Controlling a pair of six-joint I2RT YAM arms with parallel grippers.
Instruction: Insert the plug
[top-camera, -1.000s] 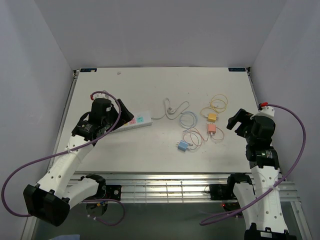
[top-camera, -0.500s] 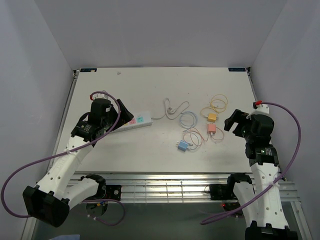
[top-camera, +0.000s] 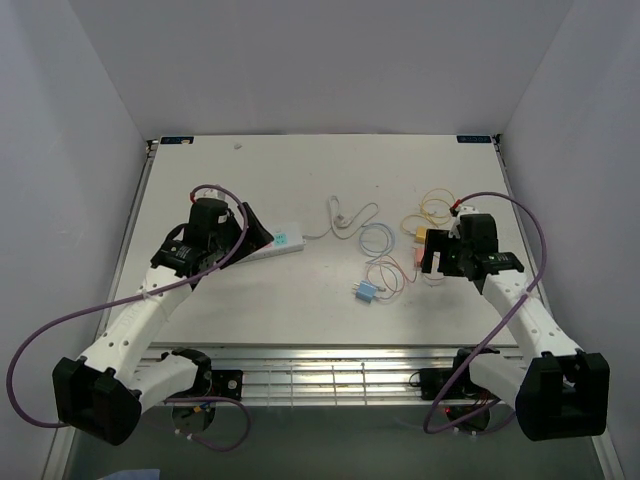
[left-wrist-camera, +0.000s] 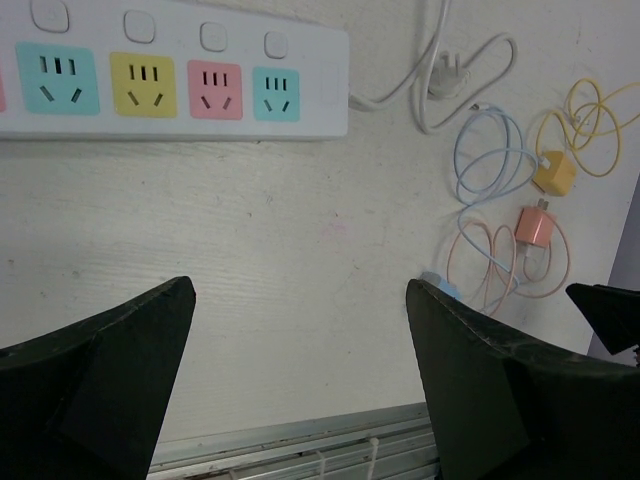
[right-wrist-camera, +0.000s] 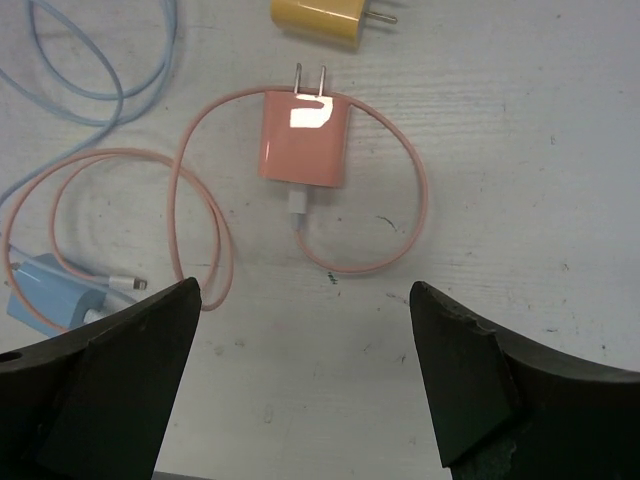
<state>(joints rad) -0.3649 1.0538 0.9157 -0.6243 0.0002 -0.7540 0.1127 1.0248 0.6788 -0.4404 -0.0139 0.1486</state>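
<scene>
A white power strip with coloured sockets lies left of centre, also seen from above as the power strip. My left gripper hovers open just in front of it, with nothing between its fingers. Three small plugs with coiled cables lie right of centre: a pink plug, a yellow plug and a blue plug. My right gripper stands open just short of the pink plug, prongs pointing away from me, its fingers wide apart and holding nothing. From above, the right gripper sits over the pink plug.
The strip's own white cord and plug curl on the table between the strip and the chargers. A light blue cable loop lies beside them. The metal rail runs along the table's near edge.
My right arm has swung left from the table's right side to above the pink plug. The left gripper has shifted slightly right along the power strip. Both stay open.
</scene>
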